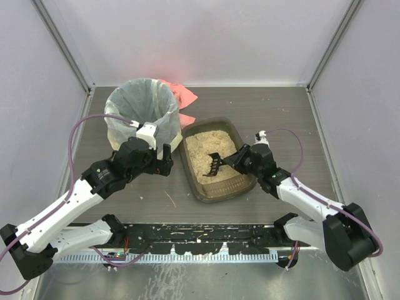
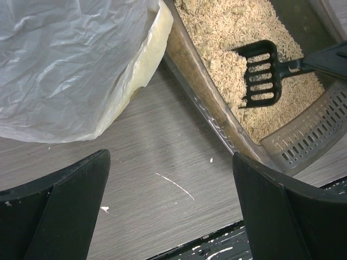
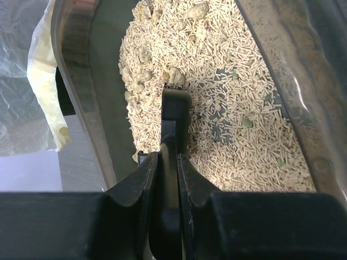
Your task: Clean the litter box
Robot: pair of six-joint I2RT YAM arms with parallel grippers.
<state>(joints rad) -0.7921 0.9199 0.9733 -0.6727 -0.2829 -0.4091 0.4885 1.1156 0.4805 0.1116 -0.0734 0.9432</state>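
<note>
1. One litter box [image 1: 218, 195] sits in the middle of the tabletop [image 1: 281, 119]. It is just to the right of one round bin [image 1: 115, 119] that has a white bag inside.
2. The box holds tan litter [image 1: 205, 145] with a few lumps [image 3: 174, 76].
3. One black scoop [image 1: 212, 165] with slots rests with its head on the litter.
4. The right gripper [image 3: 167, 160] is clenched on the scoop's handle. It hangs over the near right part of the box.
5. The left gripper [image 1: 164, 159] has its fingers spread wide and holds nothing. It hangs over bare tabletop, just left of the box and near the bin, touching neither.
6. One pink cloth [image 1: 182, 95] lies behind the bin, by the far edge.
</note>
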